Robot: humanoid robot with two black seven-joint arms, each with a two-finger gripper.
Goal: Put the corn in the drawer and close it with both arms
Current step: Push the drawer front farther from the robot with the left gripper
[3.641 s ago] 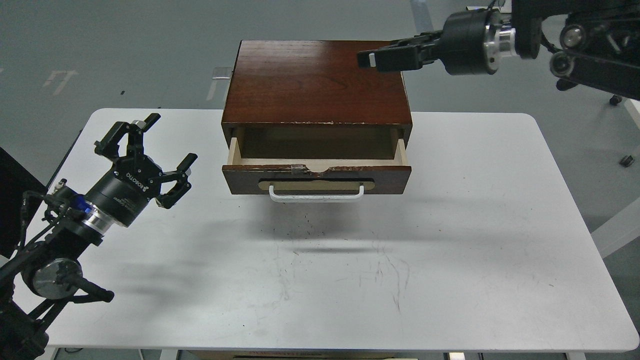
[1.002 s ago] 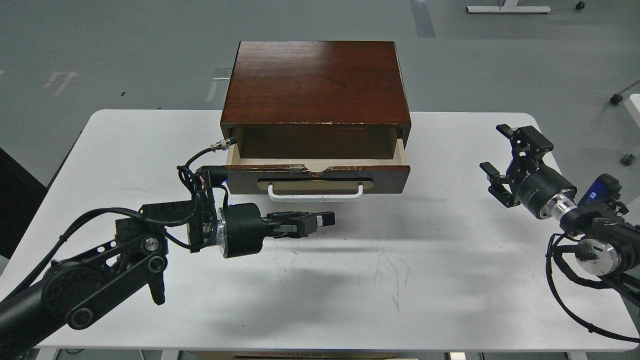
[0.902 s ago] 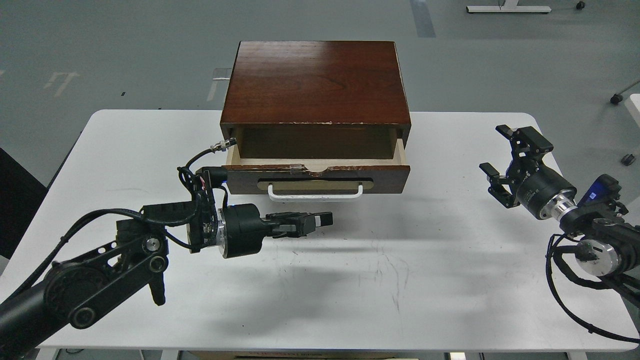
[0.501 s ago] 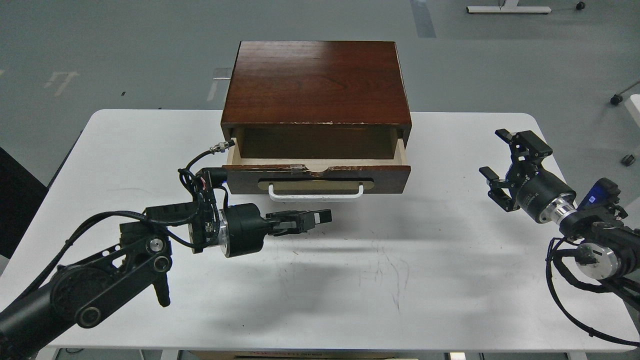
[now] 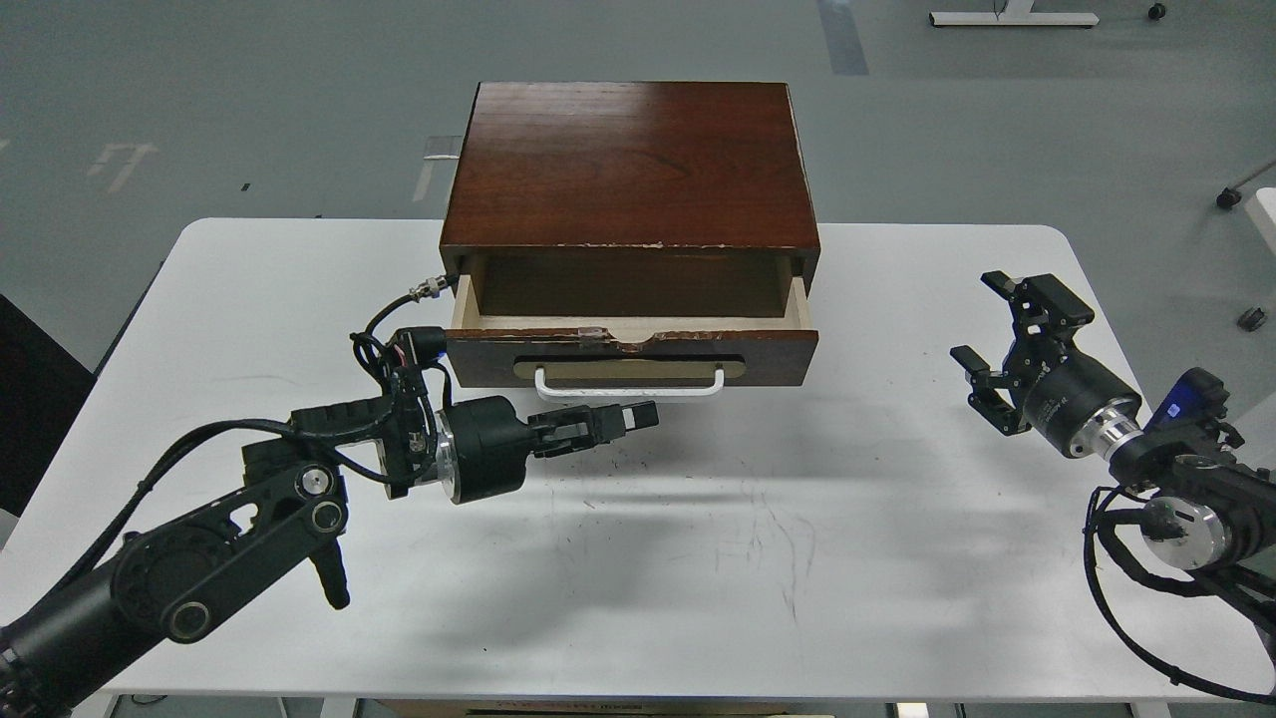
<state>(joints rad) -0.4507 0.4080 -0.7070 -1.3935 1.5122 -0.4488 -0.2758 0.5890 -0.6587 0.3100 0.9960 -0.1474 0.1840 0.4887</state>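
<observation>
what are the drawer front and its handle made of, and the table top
Drawer: likely wood under glossy red-brown varnish; chipped edge shows pale wood. Handle: white bar, painted metal or plastic, unclear. Table: white matte top, probably laminate, scuffed with dark marks.

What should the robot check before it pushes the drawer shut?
1. Drawer open: ok, pulled out, pale inside showing.
2. Corn inside: cannot tell, no corn shows in the visible part or on the table.
3. Left gripper near the white handle: ok, just below and in front of it, fingers together.
4. Right gripper ready: not ok, open and far to the right of the drawer.
5. Drawer front unblocked: ok.
</observation>
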